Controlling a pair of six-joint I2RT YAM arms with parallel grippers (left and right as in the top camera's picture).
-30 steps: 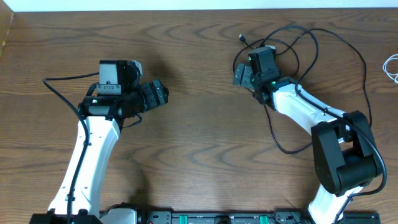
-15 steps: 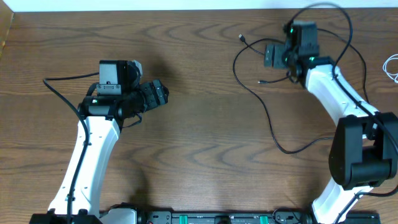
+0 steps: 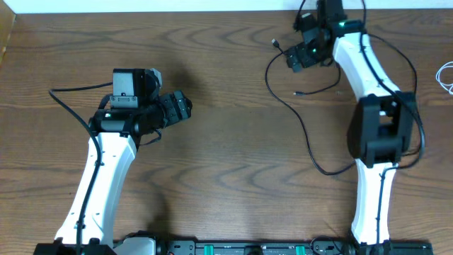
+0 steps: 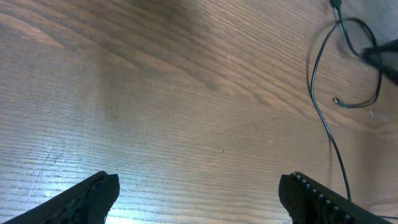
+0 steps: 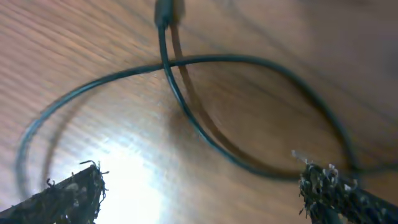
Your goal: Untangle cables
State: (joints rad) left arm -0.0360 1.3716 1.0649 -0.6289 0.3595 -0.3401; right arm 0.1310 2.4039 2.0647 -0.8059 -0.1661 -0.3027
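1. The right pincer (image 5: 199, 171) stands wide open and holds nothing. In its wrist view the black cable (image 5: 166, 61) crosses over itself in the upper middle of the frame, above the two fingertips, with a plug (image 5: 164, 11) at the top edge.
2. Risk: closing on that crossing would likely pinch both strands together, so a pull would tighten the loop instead of freeing it.
3. Risk: a grab at one strand near the plug could drag the slack across the table (image 3: 233, 177) and throw a fresh loop.
4. The left pincer (image 4: 199, 186) is also spread wide and empty over bare wood. The black cable lies only along the right side of its view, so it cannot steady anything there.
5. The white cable (image 3: 442, 71) sits at the right edge of the overhead frame, well apart from the black one.
6. Hard to make out:
   - The right wrist view is blurred, so the pincer's height above the cable cannot be told.
   - The white cable is cut off by the frame.
   - At upper right overhead, the arm's own wires overlap the black cable, so its path there is unclear.
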